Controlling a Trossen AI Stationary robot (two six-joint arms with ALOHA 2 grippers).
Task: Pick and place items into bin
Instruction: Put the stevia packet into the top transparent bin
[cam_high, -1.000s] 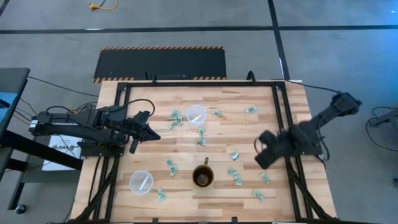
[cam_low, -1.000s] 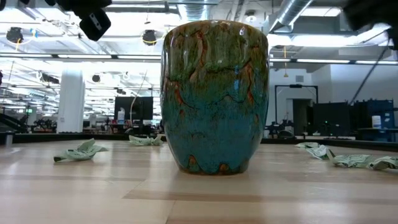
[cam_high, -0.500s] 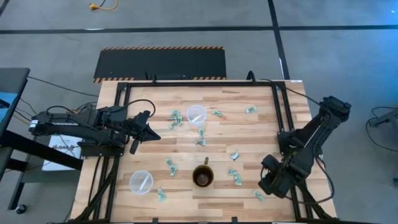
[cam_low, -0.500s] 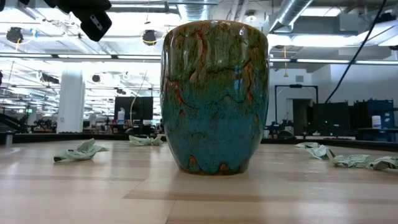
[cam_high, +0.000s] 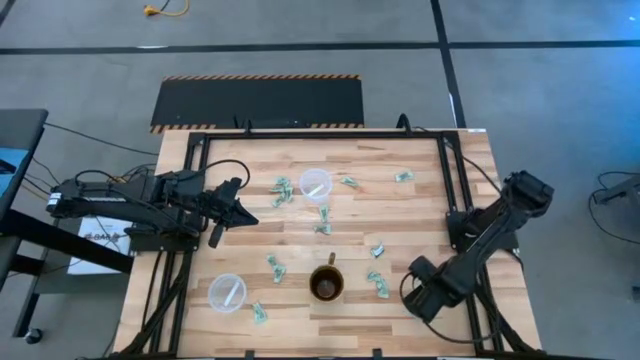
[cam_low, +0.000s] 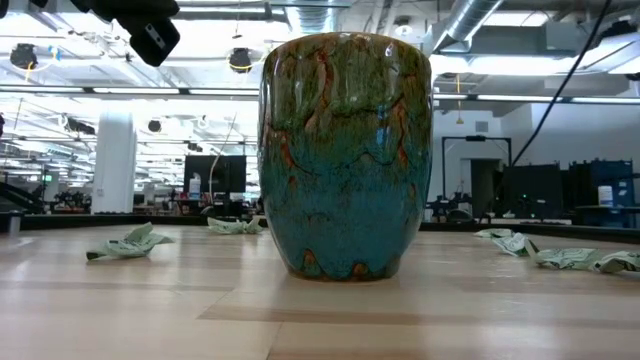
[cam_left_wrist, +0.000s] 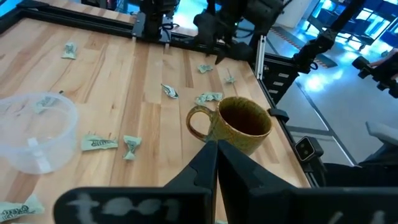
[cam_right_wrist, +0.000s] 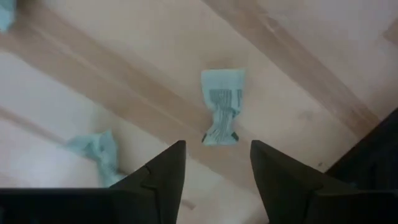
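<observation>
Small pale green-and-white wrappers (cam_high: 380, 285) lie scattered on the wooden table. My right gripper (cam_high: 420, 297) hangs over the table's near right part, fingers open. In its wrist view the right gripper (cam_right_wrist: 217, 149) points down at one wrapper (cam_right_wrist: 221, 106) lying ahead of the gap between the fingers, without touching it, and a second wrapper (cam_right_wrist: 98, 151) lies beside it. My left gripper (cam_high: 240, 212) waits shut above the table's left side; in its wrist view the left gripper (cam_left_wrist: 211, 146) points toward the mug.
A brown mug (cam_high: 326, 283) stands near the near edge, filling the low view as a mug (cam_low: 345, 155). Two clear plastic cups stand on the table, one (cam_high: 315, 183) toward the far side and one (cam_high: 227, 292) at near left. Black frame rails (cam_high: 452, 190) run along the table's sides.
My right gripper has swung from the table's right side toward the near edge, coming down over the wrappers near the near right corner and leaving the low view. The left arm and all objects have stayed put.
</observation>
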